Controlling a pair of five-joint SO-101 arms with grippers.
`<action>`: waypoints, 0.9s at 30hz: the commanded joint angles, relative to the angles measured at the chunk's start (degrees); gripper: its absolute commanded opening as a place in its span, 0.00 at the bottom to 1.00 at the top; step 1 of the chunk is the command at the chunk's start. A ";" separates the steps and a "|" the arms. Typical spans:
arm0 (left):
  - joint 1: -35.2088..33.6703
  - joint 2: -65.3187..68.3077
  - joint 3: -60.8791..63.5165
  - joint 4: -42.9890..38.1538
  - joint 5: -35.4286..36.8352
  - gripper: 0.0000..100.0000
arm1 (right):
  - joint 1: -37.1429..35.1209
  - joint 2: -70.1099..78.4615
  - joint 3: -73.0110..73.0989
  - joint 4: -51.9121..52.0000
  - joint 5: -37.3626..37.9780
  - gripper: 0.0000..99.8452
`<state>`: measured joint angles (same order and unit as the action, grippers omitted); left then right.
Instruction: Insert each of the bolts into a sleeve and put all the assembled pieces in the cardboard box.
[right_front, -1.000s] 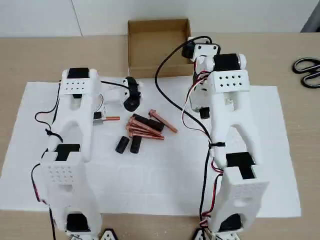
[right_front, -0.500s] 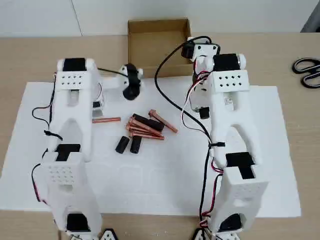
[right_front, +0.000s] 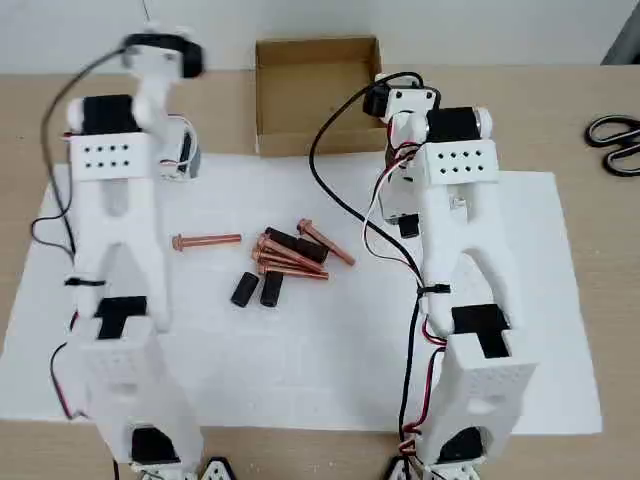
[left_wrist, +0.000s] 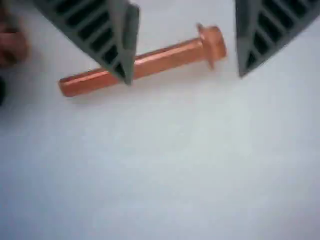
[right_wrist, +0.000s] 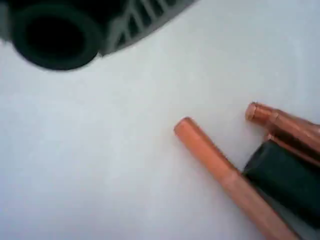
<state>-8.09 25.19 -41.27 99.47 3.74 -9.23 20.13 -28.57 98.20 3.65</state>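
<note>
Hovering over one loose bolt (left_wrist: 165, 54)
Left gripper (left_wrist: 185, 76) hangs with jaws apart above the bolt, which lies at nine o'clock from the pile (right_front: 290, 252); better descend straddling the shank's middle. Right gripper (right_front: 405, 222) looks clamped on a sleeve (right_wrist: 50, 40).

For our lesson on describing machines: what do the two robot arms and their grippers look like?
The left arm and right arm are white plastic shells with black motors at the joints and a panel dotted with round holes. Black cables and thin red wires run along them. The left gripper has dark grey fingers, tapered and ribbed.
</note>
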 joint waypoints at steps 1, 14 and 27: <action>-0.35 -8.88 9.45 0.88 22.33 0.13 | -0.04 -4.00 -3.16 0.75 0.09 0.00; -1.93 -10.29 32.57 -12.31 55.12 0.13 | -0.04 -4.00 -3.16 0.75 -1.49 0.00; -0.97 0.26 33.01 -18.55 59.78 0.13 | -0.04 -3.91 -3.16 0.75 -1.49 0.00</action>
<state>-9.85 25.36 -8.22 82.07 62.46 -9.23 20.13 -28.57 98.20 2.68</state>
